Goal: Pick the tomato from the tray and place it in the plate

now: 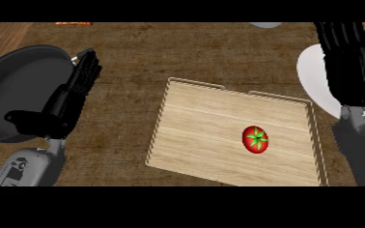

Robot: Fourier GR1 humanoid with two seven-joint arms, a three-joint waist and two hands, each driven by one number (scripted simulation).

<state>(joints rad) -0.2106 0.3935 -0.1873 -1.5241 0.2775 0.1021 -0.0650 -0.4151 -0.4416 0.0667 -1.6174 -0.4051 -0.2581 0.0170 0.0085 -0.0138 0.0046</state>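
tomato [256,139] on the tray [206,125] lies just left of the right hand [342,63], nearer it than the left hand [71,94]; both hands' fingers straight, holding nothing

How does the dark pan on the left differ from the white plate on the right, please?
The dark pan is dark grey, the white plate white. The dark pan lies left of the tray and shows mostly, the left hand across its rim; the white plate lies right of it, half hidden by the right hand. Both are round.
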